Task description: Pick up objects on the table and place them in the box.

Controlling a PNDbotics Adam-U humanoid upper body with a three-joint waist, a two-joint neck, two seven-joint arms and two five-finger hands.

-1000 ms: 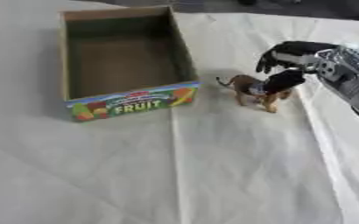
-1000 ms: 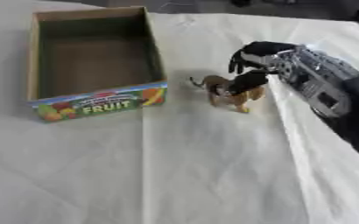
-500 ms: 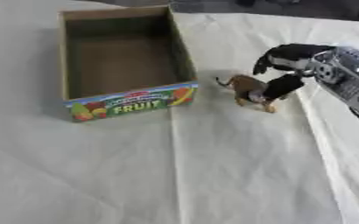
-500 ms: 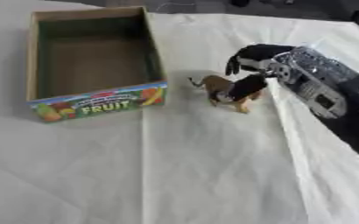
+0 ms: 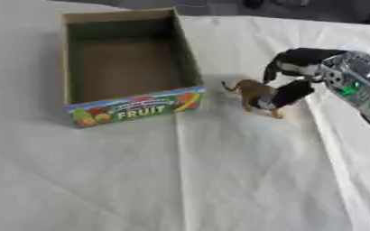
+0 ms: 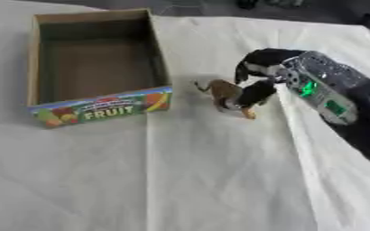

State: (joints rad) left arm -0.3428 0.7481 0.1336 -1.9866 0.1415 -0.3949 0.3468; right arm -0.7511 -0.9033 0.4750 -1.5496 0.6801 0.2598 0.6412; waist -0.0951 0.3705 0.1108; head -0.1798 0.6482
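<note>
Toy dog (image 5: 259,95) stays beside the box (image 5: 190,72); right hand (image 6: 261,72) fingers still open at its front.

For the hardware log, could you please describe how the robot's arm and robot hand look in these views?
Only the right arm shows. The right robot hand has glossy black fingers with a pale patch near the knuckles. Behind it, the wrist housing is a silver-grey block lit by small green lights, and the forearm beyond it is black.
</note>
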